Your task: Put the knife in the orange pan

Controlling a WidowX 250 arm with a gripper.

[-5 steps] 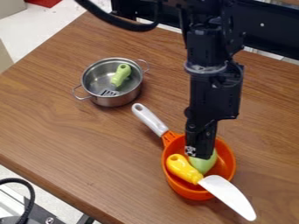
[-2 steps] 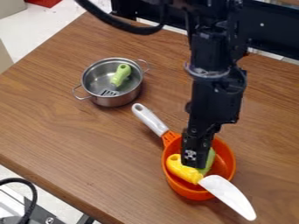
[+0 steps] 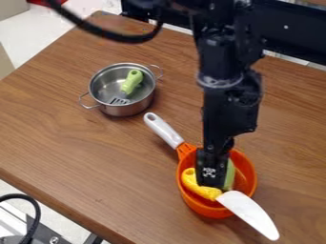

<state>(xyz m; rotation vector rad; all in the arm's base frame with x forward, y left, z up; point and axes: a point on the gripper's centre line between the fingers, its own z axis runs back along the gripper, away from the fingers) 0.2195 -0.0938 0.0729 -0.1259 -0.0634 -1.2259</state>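
The gripper [image 3: 213,182] is positioned inside the orange pan [image 3: 208,210], at the knife [image 3: 240,204]; whether it is open or closed cannot be determined. The knife's yellow handle lies in the pan; its white blade crosses the rim, pointing away from the tabletop's [image 3: 96,152] far left corner.

The camera looks down at a slant on the table [image 3: 83,143], facing the arm [image 3: 230,105] that enters from the top edge, near enough that the table runs out of view at right, with floor [image 3: 64,26] beyond its left edge.
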